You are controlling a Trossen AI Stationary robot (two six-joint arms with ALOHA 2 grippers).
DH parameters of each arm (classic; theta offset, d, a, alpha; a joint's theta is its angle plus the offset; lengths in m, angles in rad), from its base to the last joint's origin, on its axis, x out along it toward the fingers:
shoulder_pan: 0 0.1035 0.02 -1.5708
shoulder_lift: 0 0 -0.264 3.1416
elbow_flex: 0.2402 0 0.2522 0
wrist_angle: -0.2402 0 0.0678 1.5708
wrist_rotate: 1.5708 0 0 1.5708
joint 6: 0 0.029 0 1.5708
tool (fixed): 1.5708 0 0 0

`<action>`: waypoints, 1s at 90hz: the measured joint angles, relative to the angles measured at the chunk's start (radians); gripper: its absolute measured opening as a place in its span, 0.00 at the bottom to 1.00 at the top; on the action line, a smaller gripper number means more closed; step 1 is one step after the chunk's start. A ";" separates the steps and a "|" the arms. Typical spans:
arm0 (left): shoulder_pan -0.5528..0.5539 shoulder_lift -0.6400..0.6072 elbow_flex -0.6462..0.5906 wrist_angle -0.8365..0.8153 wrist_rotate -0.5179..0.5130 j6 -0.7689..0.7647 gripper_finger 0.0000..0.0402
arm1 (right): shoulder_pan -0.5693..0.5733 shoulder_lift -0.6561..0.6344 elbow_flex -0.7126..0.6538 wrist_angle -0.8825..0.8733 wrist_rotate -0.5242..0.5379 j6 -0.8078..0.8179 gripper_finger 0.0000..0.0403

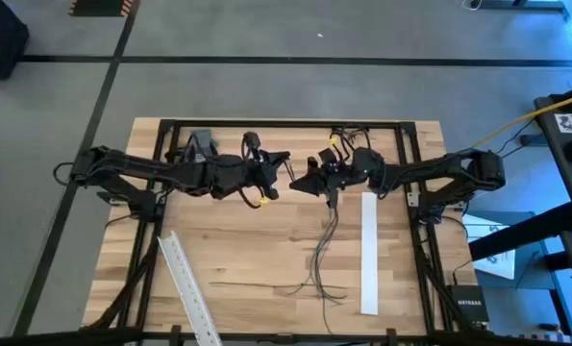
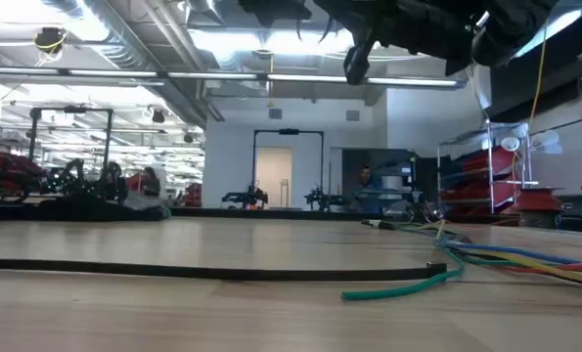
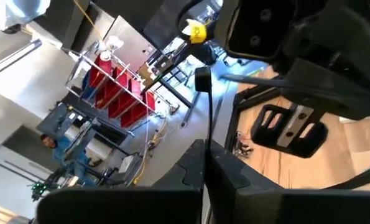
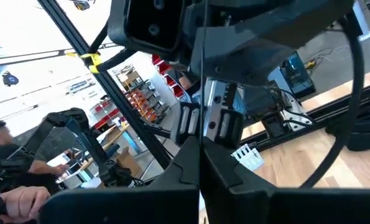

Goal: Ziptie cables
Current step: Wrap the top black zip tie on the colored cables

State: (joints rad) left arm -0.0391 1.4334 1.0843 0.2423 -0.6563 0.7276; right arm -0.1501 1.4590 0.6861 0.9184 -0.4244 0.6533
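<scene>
The left pincer [image 1: 284, 173] and right pincer [image 1: 301, 181] are being held nearly tip to tip above the surface [image 1: 257, 245]; whether either is apart or together cannot be told. The cables [image 1: 326, 240] are hanging from the right pincer, so slipping is being risked. Their coloured strands are being shown only low down.

No legible text, labels or numbers except NETGEAR on the black box; tag marker at table-side unreadable.
</scene>
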 joint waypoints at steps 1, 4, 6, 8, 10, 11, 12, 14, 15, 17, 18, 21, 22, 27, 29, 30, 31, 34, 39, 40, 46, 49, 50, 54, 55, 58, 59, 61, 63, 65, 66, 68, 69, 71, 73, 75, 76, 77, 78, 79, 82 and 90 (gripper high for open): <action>0.000 0.000 0.000 -0.001 0.000 0.001 0.00 | 0.000 0.000 0.000 0.000 0.002 0.001 0.00; 0.000 0.000 0.000 -0.001 0.000 0.002 0.00 | 0.000 0.000 0.000 0.000 0.005 0.003 0.00; 0.001 0.000 0.000 0.000 0.000 0.004 0.00 | 0.000 0.000 0.000 0.000 0.005 0.005 0.00; 0.001 0.000 0.000 0.000 0.000 0.008 0.00 | 0.000 0.000 0.000 0.000 0.005 0.009 0.00; -0.001 0.000 0.000 0.000 -0.001 0.011 0.00 | 0.000 0.000 0.000 0.000 0.006 0.016 0.00; -0.001 0.000 0.000 0.001 -0.001 0.013 0.00 | 0.000 0.000 0.000 0.000 0.006 0.019 0.00; -0.002 0.000 0.000 0.001 -0.001 0.014 0.00 | 0.000 0.000 0.000 0.000 0.008 0.021 0.00; -0.003 0.000 0.000 0.001 -0.001 0.018 0.00 | 0.000 0.000 0.000 0.000 0.012 0.025 0.00; -0.004 0.000 0.000 0.001 -0.001 0.019 0.00 | 0.000 0.000 0.000 0.000 0.013 0.027 0.00; -0.006 0.000 0.000 0.000 -0.001 0.025 0.00 | 0.000 0.000 0.000 0.000 0.013 0.029 0.00; -0.007 0.000 0.000 0.000 -0.001 0.029 0.00 | 0.000 0.000 0.000 0.000 0.013 0.029 0.00; -0.009 0.000 0.000 0.000 -0.001 0.038 0.00 | 0.000 0.000 0.000 0.001 0.014 0.035 0.00; -0.009 0.000 0.000 0.000 -0.001 0.038 0.00 | 0.000 0.000 0.000 0.002 0.014 0.038 0.00; -0.011 0.000 0.000 0.000 0.000 0.039 0.00 | 0.000 0.000 0.000 0.006 0.021 0.054 0.00; -0.011 0.000 0.000 0.000 0.000 0.039 0.00 | 0.000 0.000 0.000 0.007 0.022 0.058 0.00; -0.011 0.000 0.000 0.000 0.000 0.039 0.00 | 0.000 0.000 0.000 0.007 0.023 0.059 0.00; -0.011 0.000 0.000 0.000 0.000 0.039 0.00 | 0.000 0.000 0.000 0.007 0.024 0.061 0.00; -0.011 0.000 0.000 0.000 0.000 0.040 0.00 | 0.000 0.000 0.000 0.007 0.029 0.071 0.00; -0.011 0.001 0.000 0.000 -0.001 0.049 0.00 | 0.000 0.000 0.000 0.007 0.032 0.082 0.00; -0.011 0.002 0.000 0.000 -0.001 0.052 0.00 | 0.000 0.000 0.000 0.007 0.032 0.084 0.00; -0.012 0.008 0.000 0.003 -0.001 0.064 0.00 | 0.000 0.000 0.000 0.007 0.032 0.104 0.00; -0.013 0.010 0.000 -0.001 -0.001 0.067 0.00 | 0.000 0.000 0.000 0.007 0.031 0.110 0.00; -0.013 0.010 0.000 -0.002 -0.001 0.068 0.00 | 0.000 0.000 0.000 0.007 0.031 0.113 0.00; -0.013 0.015 0.000 -0.001 -0.001 0.069 0.00 | 0.000 0.000 0.000 0.007 0.031 0.125 0.00; -0.013 0.016 0.000 0.001 -0.001 0.069 0.00 | 0.000 0.000 0.000 0.007 0.031 0.127 0.00; -0.013 0.017 0.000 0.005 -0.001 0.072 0.00 | 0.000 0.000 0.000 0.007 0.031 0.130 0.00; -0.013 0.017 0.000 0.005 -0.001 0.075 0.00 | 0.000 0.000 0.000 0.007 0.031 0.130 0.00; -0.013 0.018 0.000 0.004 -0.001 0.084 0.00 | 0.000 0.000 0.000 0.007 0.032 0.134 0.00; -0.013 0.018 0.000 0.002 -0.001 0.093 0.00 | 0.000 0.000 0.000 0.006 0.032 0.139 0.00; -0.013 0.018 0.000 0.003 -0.001 0.099 0.00 | 0.000 0.000 0.000 0.006 0.031 0.147 0.00; -0.013 0.019 0.000 0.003 -0.001 0.103 0.00 | 0.000 0.000 0.000 0.006 0.031 0.151 0.00; -0.013 0.021 0.000 0.004 -0.001 0.112 0.00 | 0.000 0.000 0.000 0.005 0.031 0.157 0.00; -0.013 0.022 0.000 0.005 -0.001 0.117 0.00 | 0.000 0.000 0.000 0.005 0.031 0.160 0.00; -0.013 0.022 0.000 0.005 -0.002 0.124 0.00 | 0.000 0.000 0.000 0.003 0.031 0.166 0.00; -0.013 0.023 0.000 0.005 -0.002 0.133 0.00 | 0.000 0.000 0.000 0.001 0.031 0.176 0.00; -0.013 0.023 0.000 0.004 -0.005 0.144 0.00 | 0.000 0.000 0.000 -0.002 0.031 0.185 0.00; -0.013 0.023 0.000 0.004 -0.007 0.149 0.00 | 0.000 0.000 0.000 -0.002 0.030 0.192 0.00; -0.013 0.023 0.000 0.004 -0.010 0.154 0.00 | 0.000 0.000 0.000 -0.002 0.029 0.199 0.00; -0.013 0.023 0.000 0.004 -0.013 0.161 0.00 | 0.000 0.000 0.000 -0.002 0.029 0.207 0.00; -0.013 0.023 0.000 0.005 -0.016 0.168 0.00 | 0.000 0.000 0.000 -0.002 0.028 0.211 0.00; -0.014 0.023 0.000 0.004 -0.025 0.184 0.00 | 0.000 0.000 0.000 -0.001 0.028 0.228 0.00; -0.014 0.023 0.000 0.004 -0.043 0.231 0.00 | 0.000 0.000 0.000 0.000 0.021 0.274 0.00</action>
State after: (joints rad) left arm -0.0532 1.4567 1.0840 0.2466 -0.6994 0.9588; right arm -0.1501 1.4590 0.6861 0.9184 -0.4034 0.9277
